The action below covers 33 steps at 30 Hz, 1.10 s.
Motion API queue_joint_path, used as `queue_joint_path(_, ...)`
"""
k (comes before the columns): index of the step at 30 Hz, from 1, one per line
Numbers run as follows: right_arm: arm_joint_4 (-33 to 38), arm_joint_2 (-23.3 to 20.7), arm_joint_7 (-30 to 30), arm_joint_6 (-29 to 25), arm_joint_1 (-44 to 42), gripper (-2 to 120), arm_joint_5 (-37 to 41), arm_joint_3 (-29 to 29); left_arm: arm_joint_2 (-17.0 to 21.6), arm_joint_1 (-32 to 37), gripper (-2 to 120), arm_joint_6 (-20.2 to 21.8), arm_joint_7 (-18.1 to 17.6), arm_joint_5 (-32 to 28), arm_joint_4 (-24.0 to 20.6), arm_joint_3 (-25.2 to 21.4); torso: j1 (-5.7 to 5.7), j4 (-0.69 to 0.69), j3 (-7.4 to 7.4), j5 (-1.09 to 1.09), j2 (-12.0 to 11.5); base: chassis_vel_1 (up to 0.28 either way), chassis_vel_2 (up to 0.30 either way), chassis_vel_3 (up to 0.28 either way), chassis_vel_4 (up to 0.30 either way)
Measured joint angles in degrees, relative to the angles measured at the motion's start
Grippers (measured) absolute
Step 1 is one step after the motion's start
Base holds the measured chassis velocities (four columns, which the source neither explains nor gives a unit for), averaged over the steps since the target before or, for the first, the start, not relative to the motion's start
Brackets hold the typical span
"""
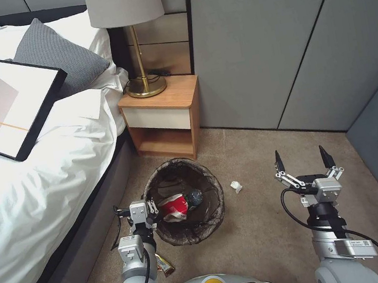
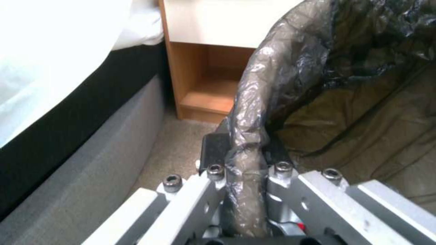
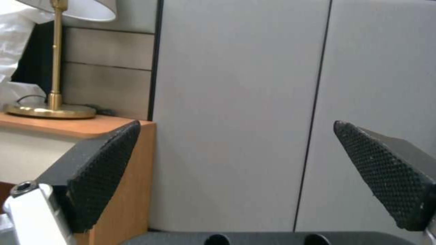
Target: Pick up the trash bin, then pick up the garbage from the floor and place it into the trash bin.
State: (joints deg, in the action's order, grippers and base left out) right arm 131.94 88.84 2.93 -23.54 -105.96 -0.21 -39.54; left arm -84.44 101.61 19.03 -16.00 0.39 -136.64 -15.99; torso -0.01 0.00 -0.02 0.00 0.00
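You've got the trash bin (image 1: 184, 202) in a dark brown glossy liner, a red-and-white packet (image 1: 174, 207) inside. White tissue scrap (image 1: 236, 186) on beige carpet (image 1: 260, 230). Yellow-brown wrapper (image 1: 164, 264) too. Right gripper (image 1: 302, 161): black dimpled pads (image 3: 102, 170), silver frame.

My left arm reaches forward and low. Left gripper (image 1: 148, 211) is clamped on the bin (image 1: 211, 205) rim, one finger (image 2: 213, 149) outside, the other inside. My right arm is raised, wrist straight. Right gripper (image 1: 303, 160) is spread wide with nothing between the pads (image 3: 102, 170), tips pointing ahead and apart.
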Motion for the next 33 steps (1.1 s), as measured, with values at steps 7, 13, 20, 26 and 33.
queue_joint_path(7, 0.0, -0.04, -0.05, 0.05, 0.09, 100, 0.25, 0.03, 0.0, -0.04, 3, 0.0, 0.0, 0.0, 0.0, 0.0, 0.01, 0.01, 0.01, 0.0, 0.0, 0.0, 0.0, 0.0, 0.0)
queue_joint_path(13, 0.0, -0.04, -0.08, 0.05, 0.09, 100, 0.29, 0.05, 0.0, -0.03, 3, 0.0, 0.0, 0.0, 0.0, -0.01, 0.0, 0.01, 0.01, 0.0, 0.0, 0.0, 0.0, 0.0, 0.0)
queue_joint_path(20, -0.01, -0.02, -0.24, 0.05, 0.05, 100, 0.29, 0.09, 0.0, -0.03, 3, 0.0, 0.0, 0.0, 0.0, -0.01, 0.01, 0.0, 0.01, 0.0, 0.0, 0.0, 0.0, 0.0, 0.0)
queue_joint_path(26, -0.01, -0.14, -0.31, 0.07, 0.11, 100, 0.3, 0.14, 0.0, -0.03, 3, 0.0, 0.0, 0.0, 0.0, -0.01, 0.0, 0.0, 0.02, 0.0, 0.0, 0.0, 0.0, 0.0, 0.0)
queue_joint_path(33, 0.07, -0.34, -0.33, 0.17, 0.16, 100, 0.33, 0.17, 0.0, -0.04, 3, 0.0, 0.0, 0.0, 0.0, -0.01, 0.01, 0.0, 0.01, 0.0, 0.0, 0.0, 0.0, 0.0, 0.0)
